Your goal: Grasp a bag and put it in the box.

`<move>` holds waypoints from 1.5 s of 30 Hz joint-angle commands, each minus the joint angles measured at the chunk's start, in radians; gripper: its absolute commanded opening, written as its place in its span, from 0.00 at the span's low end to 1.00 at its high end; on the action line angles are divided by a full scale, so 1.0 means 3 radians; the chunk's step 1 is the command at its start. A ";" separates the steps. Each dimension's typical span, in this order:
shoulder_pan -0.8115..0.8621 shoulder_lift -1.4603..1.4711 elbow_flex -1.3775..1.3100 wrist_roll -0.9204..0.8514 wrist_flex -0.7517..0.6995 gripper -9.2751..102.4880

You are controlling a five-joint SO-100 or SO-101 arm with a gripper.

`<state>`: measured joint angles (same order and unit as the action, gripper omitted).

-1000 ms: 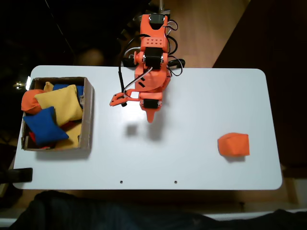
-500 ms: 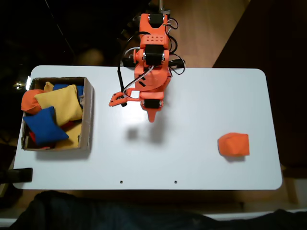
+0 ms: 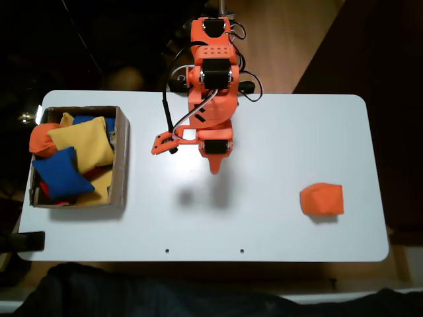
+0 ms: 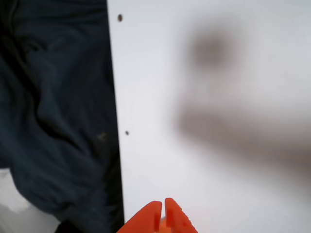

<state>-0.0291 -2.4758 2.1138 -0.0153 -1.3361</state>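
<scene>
Fixed view shows the clenched, empty gripper (image 3: 215,166) well apart from the bag (image 3: 322,199); descending without opening would likely shove the bag toward the table (image 3: 277,132) edge.

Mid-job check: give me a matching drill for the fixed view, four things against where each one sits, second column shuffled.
1. orange bag
2. box
3. gripper
4. blue bean bag

a. inside the box
b. left end of the white table
c. right side of the table, lying alone
d. above the table's middle, holding nothing

Pairs: 1-c, 2-b, 3-d, 4-a
</scene>
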 commanded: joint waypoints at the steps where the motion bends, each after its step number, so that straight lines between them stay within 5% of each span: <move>1: -0.0036 0.0077 -0.0312 -0.0051 -0.0015 0.08; 45: -0.0583 0.1355 -0.2178 -0.1877 -0.0138 0.08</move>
<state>-0.1810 -2.0663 1.5110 -0.5568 -1.3760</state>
